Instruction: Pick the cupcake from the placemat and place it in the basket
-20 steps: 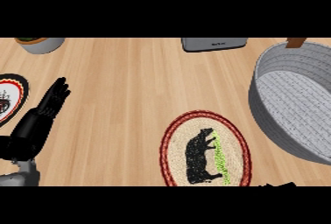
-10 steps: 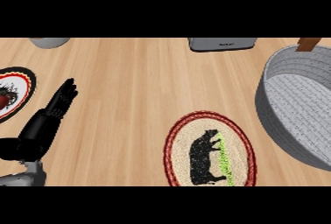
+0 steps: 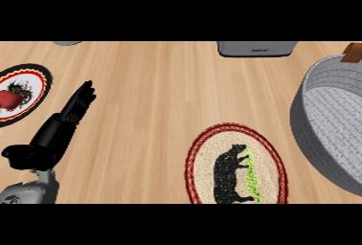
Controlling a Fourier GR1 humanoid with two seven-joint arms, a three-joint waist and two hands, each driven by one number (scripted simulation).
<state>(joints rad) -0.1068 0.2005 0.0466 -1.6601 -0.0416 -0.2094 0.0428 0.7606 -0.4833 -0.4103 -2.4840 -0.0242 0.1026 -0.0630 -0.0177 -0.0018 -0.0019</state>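
An oval placemat (image 3: pixel 210 158) with a red braided rim and a black bear picture lies at the lower middle of the counter; no cupcake shows on it or anywhere in view. The grey woven basket (image 3: pixel 305 112) fills the right edge, with a brown handle tab (image 3: pixel 351 51) at its top, and its inside looks bare. My left hand (image 3: pixel 55 135) stands at the lower left, open with its fingers straight and pointing up, holding nothing, well left of the placemat. My right hand does not show.
A round plate (image 3: pixel 32 79) with a dark rim and a red item (image 3: pixel 8 99) on it sits at the left edge, just beside my left fingertips. A grey box (image 3: pixel 256 48) stands at the top edge, and a grey object (image 3: pixel 67 43) peeks in at the top left.
The whole scene has slid right in the picture: more of the left plate shows and less of the basket. The dark shape at the bottom right a second ago is gone.
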